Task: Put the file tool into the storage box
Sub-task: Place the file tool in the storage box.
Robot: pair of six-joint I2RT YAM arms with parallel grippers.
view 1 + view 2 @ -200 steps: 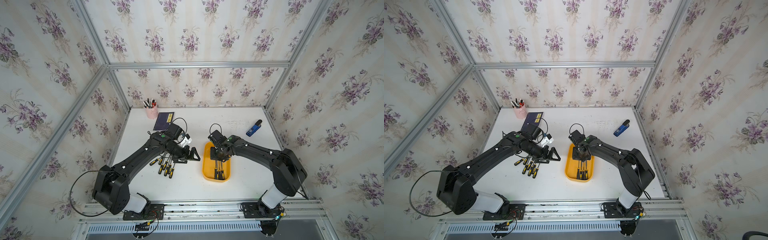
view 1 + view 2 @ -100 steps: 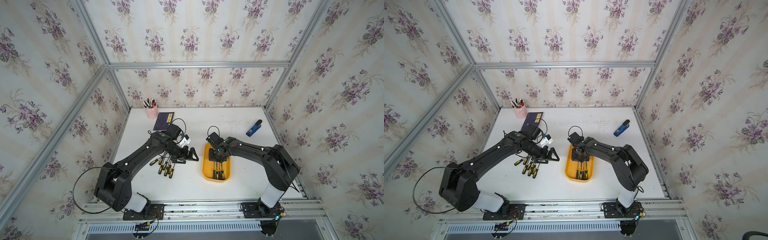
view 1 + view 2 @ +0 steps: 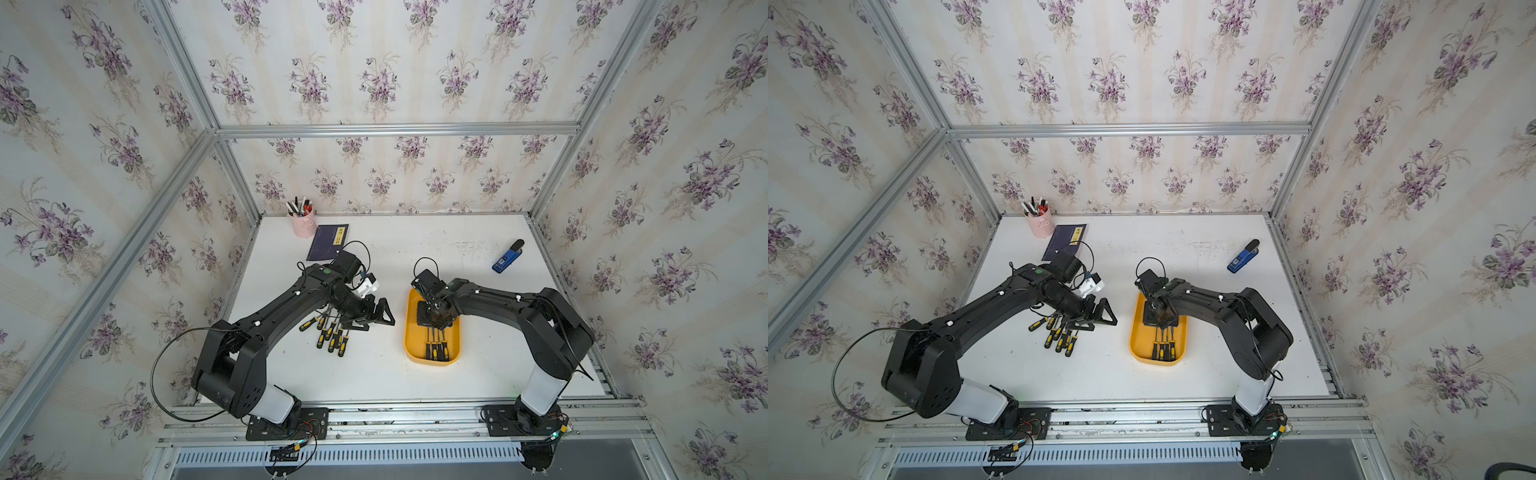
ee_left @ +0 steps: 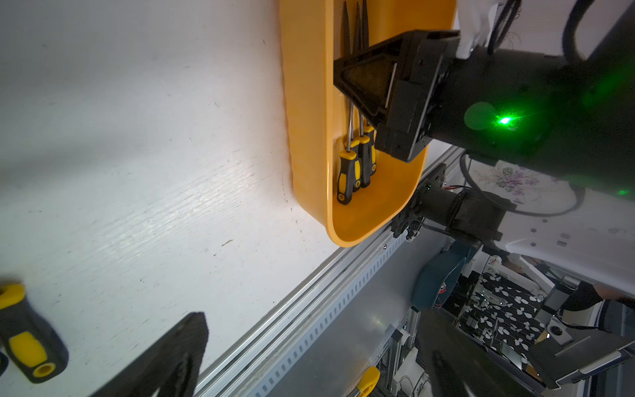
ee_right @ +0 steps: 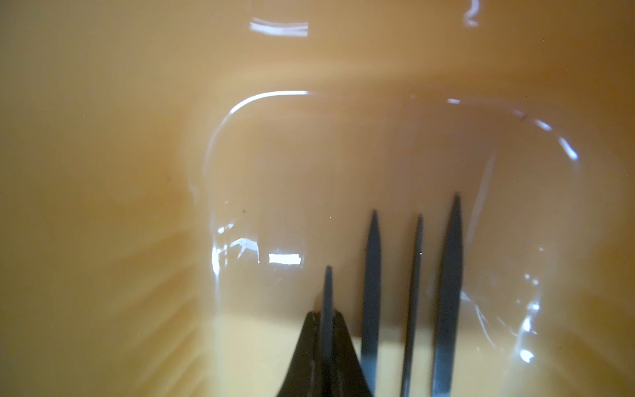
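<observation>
The right gripper (image 5: 326, 321) sits low inside the storage box (image 3: 411, 347), jaws pinched together on the thin blade of a file tool (image 5: 328, 288); the blade points along the tray, I'd guess so it lands parallel with the three files (image 5: 446, 275) lying there; whether it touches the floor I can't tell. The left gripper (image 3: 372, 320) hangs spread wide beside the loose files (image 3: 332, 338) on the table (image 3: 374, 386), seemingly poised for the next pick.
</observation>
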